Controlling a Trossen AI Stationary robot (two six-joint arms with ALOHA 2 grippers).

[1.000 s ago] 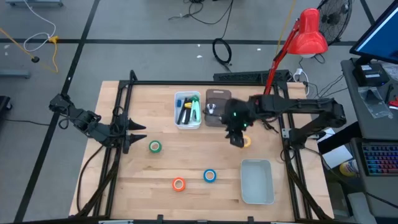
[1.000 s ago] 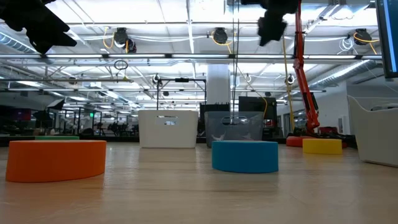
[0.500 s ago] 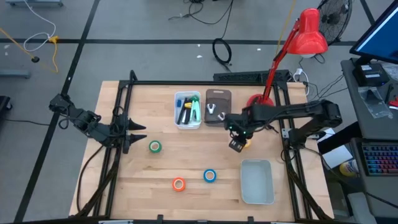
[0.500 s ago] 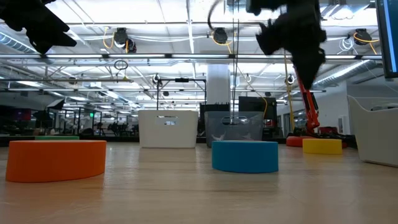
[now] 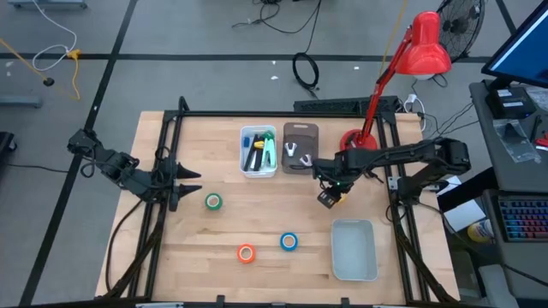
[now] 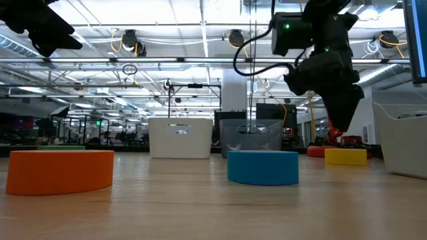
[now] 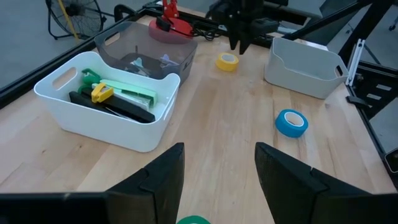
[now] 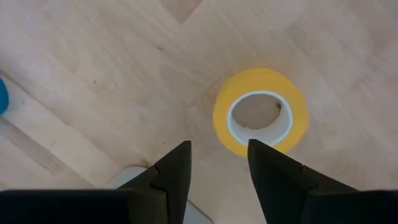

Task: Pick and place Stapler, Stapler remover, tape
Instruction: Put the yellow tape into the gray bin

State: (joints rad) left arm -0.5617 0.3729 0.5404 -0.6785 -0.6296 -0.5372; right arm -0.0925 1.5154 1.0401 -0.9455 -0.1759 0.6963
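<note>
From above, the right tool (image 5: 328,198) hides the yellow tape (image 8: 260,119); its wrist view shows the roll flat on the bench (image 5: 223,235), fingers apart, empty. Left tool (image 7: 217,180) apart, waiting.

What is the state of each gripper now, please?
Left gripper: open, empty, waiting at the table's left edge.
Right gripper: open, empty, above the yellow tape.

Right arm reaches in over the table, left arm waits at the edge

The right gripper (image 5: 326,198) points downward, fingers parted and empty. The left gripper (image 5: 190,182) rests by the table's left side, fingers likewise apart, holding nothing.
</note>
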